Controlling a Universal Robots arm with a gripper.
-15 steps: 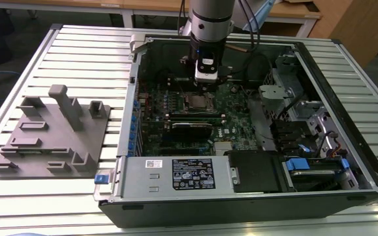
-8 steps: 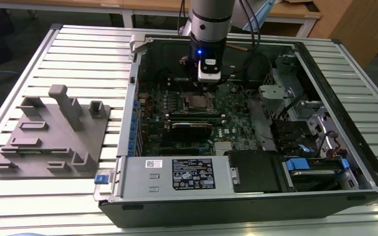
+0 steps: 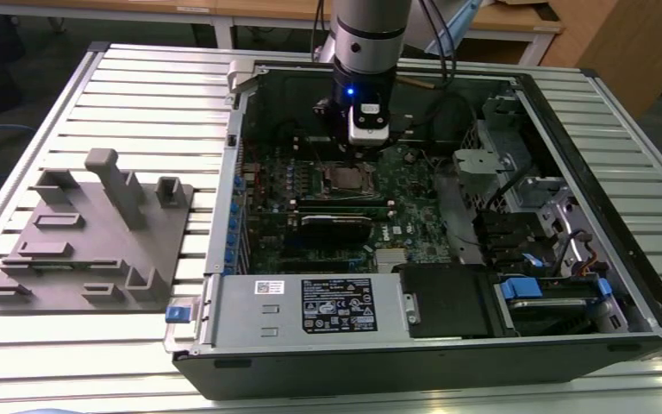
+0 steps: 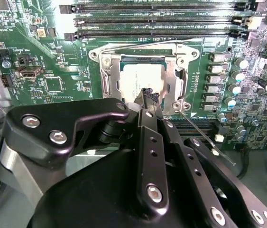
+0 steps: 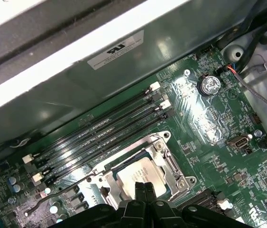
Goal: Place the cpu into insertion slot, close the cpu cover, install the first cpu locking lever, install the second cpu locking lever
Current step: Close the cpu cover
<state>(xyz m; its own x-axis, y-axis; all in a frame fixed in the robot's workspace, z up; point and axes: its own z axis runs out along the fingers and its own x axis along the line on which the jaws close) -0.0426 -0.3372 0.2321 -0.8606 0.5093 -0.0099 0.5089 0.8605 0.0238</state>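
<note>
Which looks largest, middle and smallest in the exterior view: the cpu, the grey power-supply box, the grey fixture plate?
1. grey fixture plate
2. grey power-supply box
3. cpu, clearly smallest, though it lies farther from the camera

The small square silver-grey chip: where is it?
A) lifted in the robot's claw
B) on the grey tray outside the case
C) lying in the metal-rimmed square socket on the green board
C: the small square silver-grey chip lies flat in the metal-rimmed square socket on the green circuit board.
</note>
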